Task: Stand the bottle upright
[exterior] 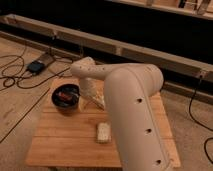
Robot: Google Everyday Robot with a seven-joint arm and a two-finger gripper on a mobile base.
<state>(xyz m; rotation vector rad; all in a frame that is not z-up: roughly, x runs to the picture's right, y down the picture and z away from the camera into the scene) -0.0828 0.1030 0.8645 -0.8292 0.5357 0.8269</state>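
My gripper hangs down from the white arm over the wooden table, just right of the dark bowl. Its fingers stand open. One finger, a small whitish shape, shows above the table top, partly covered by the arm.
A flat beige block lies on the table in front of the gripper. The bowl holds a small dark and red item. Cables and a black power box lie on the floor to the left. A dark rail wall runs behind the table.
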